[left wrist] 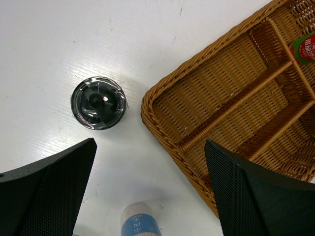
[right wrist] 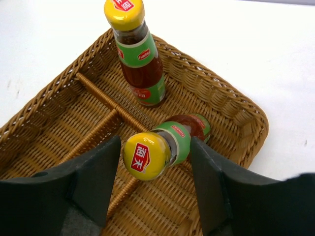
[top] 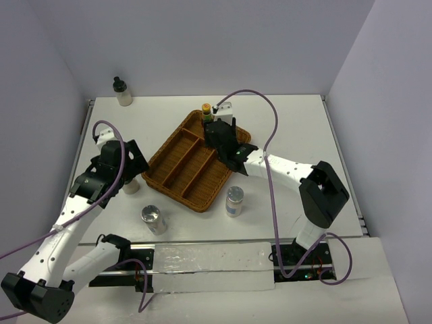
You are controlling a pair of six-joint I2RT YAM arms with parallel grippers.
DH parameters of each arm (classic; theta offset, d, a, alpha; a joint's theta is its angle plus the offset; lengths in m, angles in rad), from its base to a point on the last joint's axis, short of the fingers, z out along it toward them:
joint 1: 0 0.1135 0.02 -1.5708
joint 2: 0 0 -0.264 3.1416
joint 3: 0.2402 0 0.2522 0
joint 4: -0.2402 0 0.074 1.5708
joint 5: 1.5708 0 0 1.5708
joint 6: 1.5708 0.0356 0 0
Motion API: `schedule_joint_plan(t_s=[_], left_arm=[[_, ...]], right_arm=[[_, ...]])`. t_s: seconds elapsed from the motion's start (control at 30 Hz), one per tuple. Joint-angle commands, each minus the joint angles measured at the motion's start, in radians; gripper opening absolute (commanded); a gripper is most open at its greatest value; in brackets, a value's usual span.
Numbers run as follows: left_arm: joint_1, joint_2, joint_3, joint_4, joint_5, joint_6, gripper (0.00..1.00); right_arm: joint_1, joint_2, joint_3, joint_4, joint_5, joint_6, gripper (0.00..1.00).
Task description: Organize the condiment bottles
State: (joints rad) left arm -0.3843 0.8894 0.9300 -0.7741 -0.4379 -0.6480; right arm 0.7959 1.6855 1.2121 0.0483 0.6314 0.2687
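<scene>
**Top view.** Centre of the frame: a brown wicker three-slot tray [top: 182, 177], set diagonally on the white table [top: 297, 121]. At its upper corner, a red sauce bottle with a yellow cap and green label [top: 207, 111], upright, and the right gripper [top: 213, 125] just below it, fingers hidden under the wrist here. Upper left: a pale cream bottle with a black cap [top: 122, 92], well apart from everything else. Left of the tray: the left gripper [top: 125, 169] above a second cream bottle [top: 131, 186]. Below the tray, off it: two clear silver-lidded shakers, the left shaker [top: 154, 220] and the right shaker [top: 234, 201].

**Left wrist view.** Spread wide open — black fingers [left wrist: 49, 191] in the lower corners, table, the tray's rim and a shaker between them. Left of centre: the second cream bottle [left wrist: 98, 103], black cap seen from straight above. Right half: the tray's rim and dividers. Bottom edge: a blue-labelled shaker, cropped.

**Right wrist view.** Top: the upright red sauce bottle, inside the tray near its rim. Below centre: a second red sauce bottle [right wrist: 167, 142], cap toward the lens, base on the wicker floor — not yet gripped, with the black fingers [right wrist: 93, 182] closing from both its sides.
</scene>
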Motion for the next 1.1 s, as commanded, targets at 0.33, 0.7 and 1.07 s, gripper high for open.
schedule_joint_plan(t_s=[0.33, 0.7, 1.07], left_arm=[[-0.001, 0.002, -0.021, 0.041, 0.004, -0.013, 0.99], [-0.001, -0.013, -0.018, 0.031, -0.015, -0.008, 1.00], [-0.001, -0.004, -0.015, 0.036, 0.001, -0.001, 0.99]], right_arm=[[-0.008, 0.035, 0.080, 0.050, 0.058, 0.001, 0.09], [-0.081, 0.148, 0.305, -0.148, -0.037, 0.001, 0.09], [-0.168, 0.161, 0.322, -0.257, -0.168, 0.001, 0.09]])
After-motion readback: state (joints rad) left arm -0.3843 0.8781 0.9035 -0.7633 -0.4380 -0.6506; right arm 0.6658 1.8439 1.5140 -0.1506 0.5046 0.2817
